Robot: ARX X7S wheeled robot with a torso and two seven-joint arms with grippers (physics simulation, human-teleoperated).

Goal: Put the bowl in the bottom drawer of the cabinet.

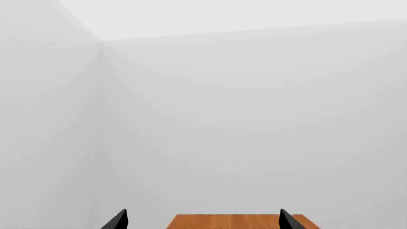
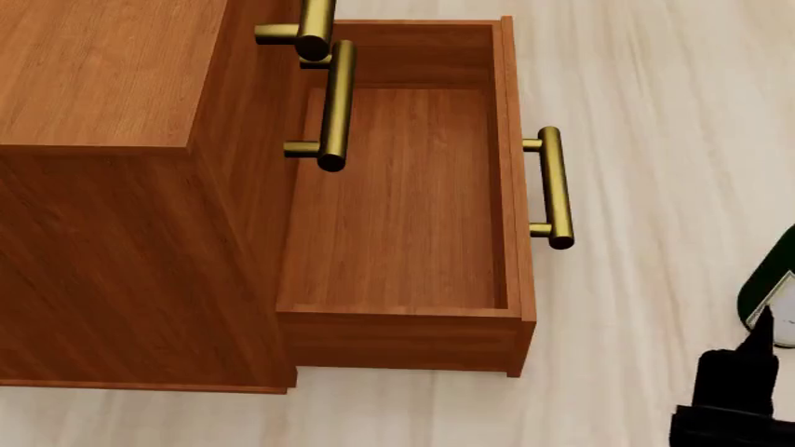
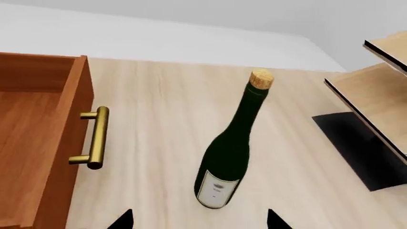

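Note:
The bowl is out of view in every frame. In the head view the reddish-brown cabinet (image 2: 100, 84) stands at the left with its bottom drawer (image 2: 397, 214) pulled out and nothing in it; a brass handle (image 2: 554, 186) sits on its front panel. The right wrist view catches the same drawer (image 3: 38, 138) and handle (image 3: 95, 138). My right gripper (image 3: 199, 220) is open and holds nothing, low over the table to the right of the drawer. My left gripper (image 1: 203, 220) is open too, facing a bare wall above a strip of the cabinet's wood (image 1: 241, 222).
A dark green wine bottle (image 3: 232, 148) with a cork and white label stands on the table just ahead of my right gripper, also at the right edge as the bottle (image 2: 773, 279). A pale wooden rack (image 3: 375, 95) on a black base (image 3: 359, 150) lies beyond. Two upper drawer handles (image 2: 333, 102) jut out.

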